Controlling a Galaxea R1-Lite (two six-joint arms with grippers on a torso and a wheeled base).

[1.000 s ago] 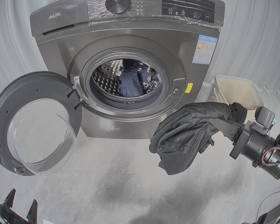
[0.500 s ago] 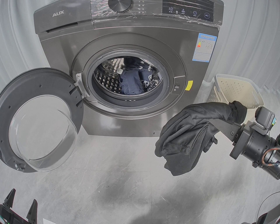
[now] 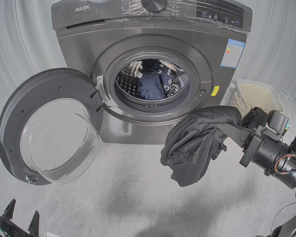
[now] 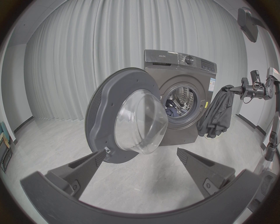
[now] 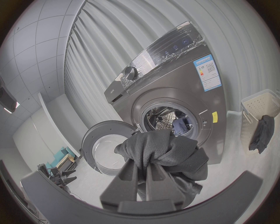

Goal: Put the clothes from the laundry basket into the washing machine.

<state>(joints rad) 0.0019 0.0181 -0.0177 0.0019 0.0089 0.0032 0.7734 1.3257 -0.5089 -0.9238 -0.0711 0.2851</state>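
Since a second ago your head camera has swung, so the washing machine (image 3: 172, 40) sits further right in that view. The right gripper (image 5: 143, 167) shows at the same spot in it, with the drum mouth now closer, ahead of it and to its left. That gripper's fingers are clamped on one dark garment (image 3: 194, 145), which hangs in folds ahead of and below them. Just beside the gripper, to its right, stands one laundry basket (image 3: 262, 92) with a second dark garment (image 5: 262, 134) draped over its rim. Inside the drum lies a heap of blue clothes (image 3: 152, 86); you cannot count them. One door (image 3: 46, 92) stands swung open, well to the left of the right gripper and ahead of the left gripper (image 4: 140, 151), whose fingers are spread wide apart. The machine's front carries two stickers, a blue label (image 3: 232, 53) and a yellow sticker (image 3: 215, 90), plus a maker's badge (image 3: 82, 8). Clear film (image 3: 185, 9) covers the control panel.
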